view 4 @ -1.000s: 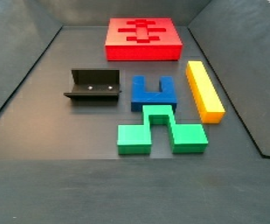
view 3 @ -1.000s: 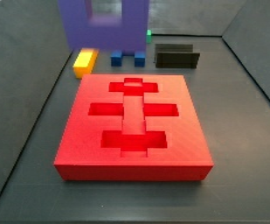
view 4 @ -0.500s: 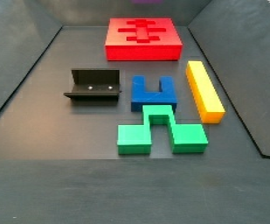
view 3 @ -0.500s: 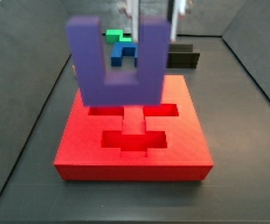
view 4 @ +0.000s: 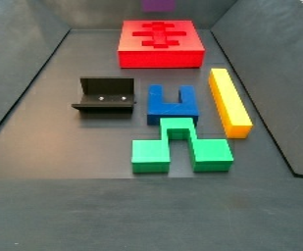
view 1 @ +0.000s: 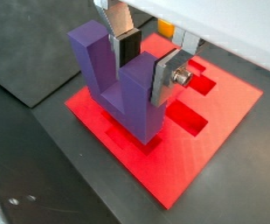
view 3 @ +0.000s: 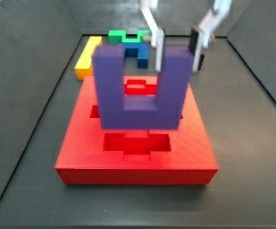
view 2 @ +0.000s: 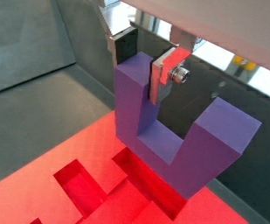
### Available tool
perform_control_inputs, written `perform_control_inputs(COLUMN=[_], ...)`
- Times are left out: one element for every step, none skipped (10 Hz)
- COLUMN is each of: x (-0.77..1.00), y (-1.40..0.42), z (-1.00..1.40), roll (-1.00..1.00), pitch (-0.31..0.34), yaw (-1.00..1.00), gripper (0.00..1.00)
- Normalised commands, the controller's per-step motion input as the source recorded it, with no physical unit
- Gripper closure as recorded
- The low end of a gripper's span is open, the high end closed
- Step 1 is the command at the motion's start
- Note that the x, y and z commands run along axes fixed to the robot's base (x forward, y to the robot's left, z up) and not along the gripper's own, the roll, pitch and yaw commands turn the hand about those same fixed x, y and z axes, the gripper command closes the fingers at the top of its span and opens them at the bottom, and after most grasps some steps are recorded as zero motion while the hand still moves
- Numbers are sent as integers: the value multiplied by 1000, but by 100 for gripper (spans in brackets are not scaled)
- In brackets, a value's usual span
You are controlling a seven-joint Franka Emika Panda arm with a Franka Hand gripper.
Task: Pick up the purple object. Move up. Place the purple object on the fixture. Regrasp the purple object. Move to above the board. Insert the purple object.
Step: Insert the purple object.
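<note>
The jaws are clamped on one prong of the purple U-shaped block: in both wrist views a silver finger lies flat against the inner face of that prong, with its partner on the outer face. The gripper hangs above the red board, and the block hangs below the jaws with its prongs up and its base down, over the board's recessed cutouts. It looks clear of the red surface, though how far cannot be told.

Well away from the jaws, in a side view, the black fixture stands empty on the dark counter, beside the blue block, the green block and the yellow bar.

The block looks like stiff, light plastic with smooth faces, so it should neither bend nor weigh on the grip. Held by a single prong, off to one side of its middle, it could swing or slip if it catches a cutout edge on the way in. The flat prong sides are the sensible place to hold, and the base needs squaring with its slot before lowering.
</note>
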Motion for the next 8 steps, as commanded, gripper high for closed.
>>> perform_control_inputs(x=[0, -249, -203, 0, 0, 0, 103, 174], y=[-49, -211, -249, -94, 0, 0, 0, 0], z=[-103, -3, -243, -440, -386, -163, 0, 411], roll=[54, 76, 33, 47, 86, 147, 263, 407], pitch=[0, -127, -177, -277, -399, -473, -473, -366], yaw=[97, 129, 54, 40, 51, 77, 0, 0], gripper=[100, 100, 100, 100, 100, 100, 100, 100])
